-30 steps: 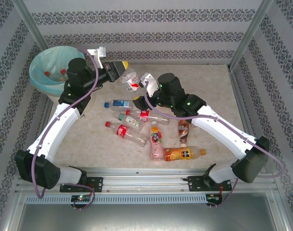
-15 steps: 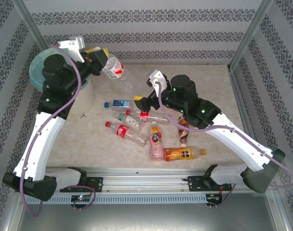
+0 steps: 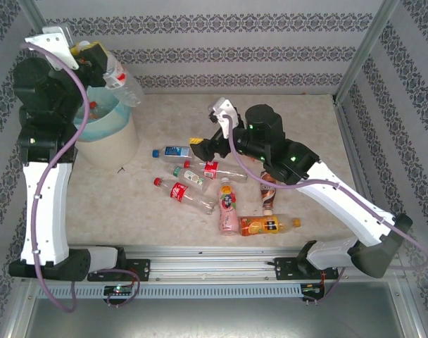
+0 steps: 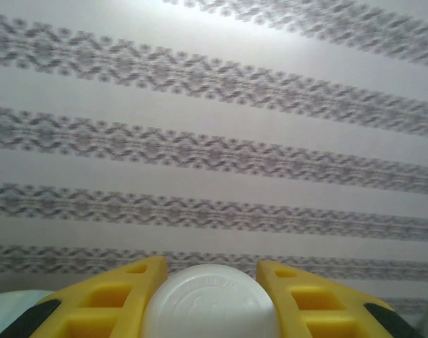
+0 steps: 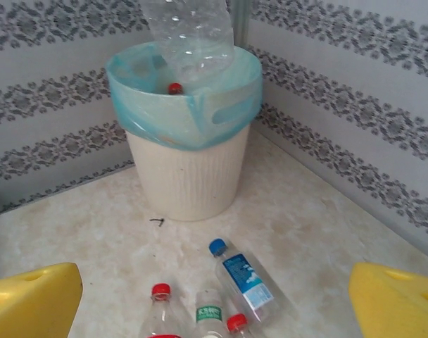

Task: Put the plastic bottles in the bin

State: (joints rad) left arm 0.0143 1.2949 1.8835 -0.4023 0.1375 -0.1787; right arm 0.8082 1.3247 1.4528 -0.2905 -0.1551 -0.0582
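The left gripper [image 3: 96, 53] pinches a clear dimpled plastic bottle [image 5: 189, 35] above the far-left ribbed cream round bin [image 5: 186, 176], while the right gripper [image 3: 202, 146] stands spread wide.

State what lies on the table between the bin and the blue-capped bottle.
In the right wrist view, the stretch between the bin and the blue-capped bottle is bare table, with one small dark speck beside the bin's foot.

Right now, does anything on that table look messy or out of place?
Nothing spilled. Several bottles lie scattered on their sides on the table, and a small dark scrap sits beside the bin.
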